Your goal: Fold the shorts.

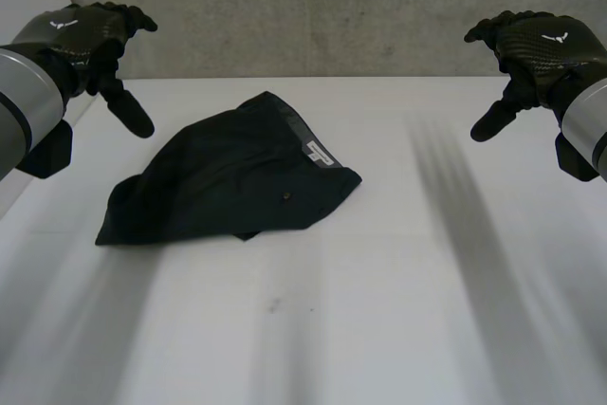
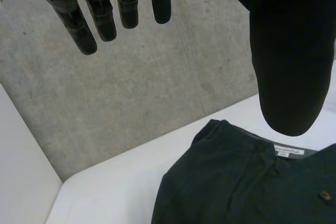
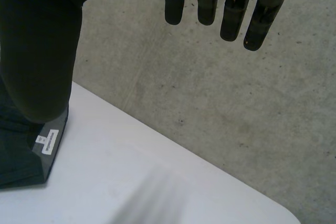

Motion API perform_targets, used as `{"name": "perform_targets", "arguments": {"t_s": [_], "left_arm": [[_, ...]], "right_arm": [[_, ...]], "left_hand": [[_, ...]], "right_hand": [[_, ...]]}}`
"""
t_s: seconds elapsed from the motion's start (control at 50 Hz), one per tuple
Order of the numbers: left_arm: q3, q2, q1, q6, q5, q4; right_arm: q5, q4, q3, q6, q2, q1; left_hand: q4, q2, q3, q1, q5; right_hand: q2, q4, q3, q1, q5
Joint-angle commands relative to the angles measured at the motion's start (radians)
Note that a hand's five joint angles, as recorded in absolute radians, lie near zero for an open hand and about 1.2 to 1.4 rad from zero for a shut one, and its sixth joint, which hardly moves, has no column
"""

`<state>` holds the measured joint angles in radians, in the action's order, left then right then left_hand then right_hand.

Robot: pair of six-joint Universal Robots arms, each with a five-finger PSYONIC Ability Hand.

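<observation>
Garment: dark rumpled cloth shorts (image 1: 228, 182) lay bunched on white surface (image 1: 427, 310).
Left: black left hand (image 1: 83, 33) near shorts, spread, empty.
Right: black right hand (image 1: 536, 45) well apart from shorts, spread, empty.
Progress: looked barely begun.

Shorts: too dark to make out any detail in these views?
Head view: shorts dark on the white table, yet label and button stand out. Left wrist view: both show too. Right wrist view: label shows; right hand overlaps the shorts.
</observation>
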<state>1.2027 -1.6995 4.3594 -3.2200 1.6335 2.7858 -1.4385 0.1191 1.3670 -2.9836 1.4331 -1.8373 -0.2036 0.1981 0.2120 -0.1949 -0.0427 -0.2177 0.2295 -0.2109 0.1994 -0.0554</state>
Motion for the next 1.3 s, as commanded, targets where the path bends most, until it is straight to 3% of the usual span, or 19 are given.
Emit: {"name": "perform_targets", "arguments": {"t_s": [0.02, 0.16, 0.26, 0.36, 0.54, 0.7, 0.76, 0.78, 0.84, 0.86, 0.88, 0.94, 1.14, 1.22, 1.3], "left_arm": [[0.089, 0.02, -0.003, -0.014, -0.003, 0.021], [0.273, 0.011, 0.034, -0.072, -0.001, 0.194], [0.425, -0.038, 0.112, -0.184, -0.004, 0.415], [0.449, -0.193, 0.138, -0.248, -0.011, 0.532], [0.391, -0.38, 0.193, -0.264, -0.006, 0.546], [0.321, -0.482, 0.195, -0.267, -0.006, 0.548], [0.298, -0.505, 0.195, -0.267, -0.007, 0.548], [0.293, -0.509, 0.193, -0.265, -0.011, 0.546], [0.293, -0.509, 0.189, -0.265, -0.011, 0.548], [0.293, -0.511, 0.184, -0.265, -0.011, 0.549], [0.294, -0.511, 0.183, -0.265, -0.011, 0.549], [0.301, -0.503, 0.17, -0.265, -0.011, 0.549], [0.319, -0.375, 0.089, -0.251, -0.009, 0.551], [0.344, -0.31, 0.036, -0.251, -0.009, 0.549], [0.396, -0.244, -0.017, -0.253, -0.012, 0.548]], "right_arm": [[0.033, -0.079, 0.03, 0.03, -0.011, -0.002], [0.18, -0.104, 0.027, 0.182, -0.15, -0.002], [0.294, -0.139, -0.055, 0.291, -0.325, -0.014], [0.299, -0.199, -0.192, 0.276, -0.512, -0.094], [0.297, -0.222, -0.405, 0.167, -0.769, -0.158], [0.276, -0.219, -0.589, 0.084, -0.94, -0.214], [0.253, -0.208, -0.618, 0.084, -0.97, -0.221], [0.247, -0.2, -0.629, 0.086, -0.98, -0.221], [0.234, -0.184, -0.652, 0.087, -0.991, -0.223], [0.23, -0.176, -0.664, 0.087, -0.994, -0.221], [0.228, -0.174, -0.666, 0.087, -0.993, -0.221], [0.211, -0.17, -0.661, 0.086, -0.968, -0.22], [0.191, -0.128, -0.474, 0.098, -0.694, -0.212], [0.201, -0.007, -0.369, 0.167, -0.573, -0.209], [0.201, 0.154, -0.226, 0.331, -0.456, -0.174]], "left_hand": [[0.008, -0.002, -0.016, -0.001, 0.021], [0.005, 0.001, -0.013, -0.004, 0.018], [-0.004, 0.01, -0.004, -0.013, 0.01], [-0.013, 0.018, 0.004, -0.022, 0.001], [-0.136, 0.141, 0.128, -0.145, -0.122], [-0.189, 0.194, 0.18, -0.198, -0.175], [-0.291, 0.297, 0.283, -0.3, -0.278], [-0.417, 0.422, 0.408, -0.425, -0.403], [-0.672, 0.678, 0.664, -0.681, -0.659], [-0.909, 0.914, 0.9, -0.918, -0.895], [-1.019, 1.024, 1.01, -1.027, -1.005], [-1.192, 1.198, 1.184, -1.201, -1.179], [-1.193, 1.198, 1.184, -1.201, -1.179], [-1.193, 1.198, 1.184, -1.201, -1.179], [-1.193, 1.198, 1.184, -1.201, -1.179]], "right_hand": [[0.043, -0.055, 0.036, -0.025, 0.055], [0.043, -0.055, 0.036, -0.025, 0.055], [0.043, -0.055, 0.036, -0.025, 0.055], [0.043, -0.055, 0.036, -0.025, 0.055], [0.043, -0.055, 0.036, -0.025, 0.055], [-0.213, 0.201, -0.22, 0.231, -0.201], [-0.325, 0.313, -0.332, 0.343, -0.313], [-0.412, 0.401, -0.419, 0.431, -0.4], [-0.726, 0.714, -0.733, 0.744, -0.714], [-1.024, 1.012, -1.031, 1.042, -1.012], [-1.163, 1.152, -1.17, 1.182, -1.151], [-1.179, 1.167, -1.185, 1.197, -1.166], [-1.179, 1.167, -1.185, 1.197, -1.166], [-1.179, 1.167, -1.185, 1.197, -1.166], [-1.179, 1.167, -1.185, 1.197, -1.166]]}}
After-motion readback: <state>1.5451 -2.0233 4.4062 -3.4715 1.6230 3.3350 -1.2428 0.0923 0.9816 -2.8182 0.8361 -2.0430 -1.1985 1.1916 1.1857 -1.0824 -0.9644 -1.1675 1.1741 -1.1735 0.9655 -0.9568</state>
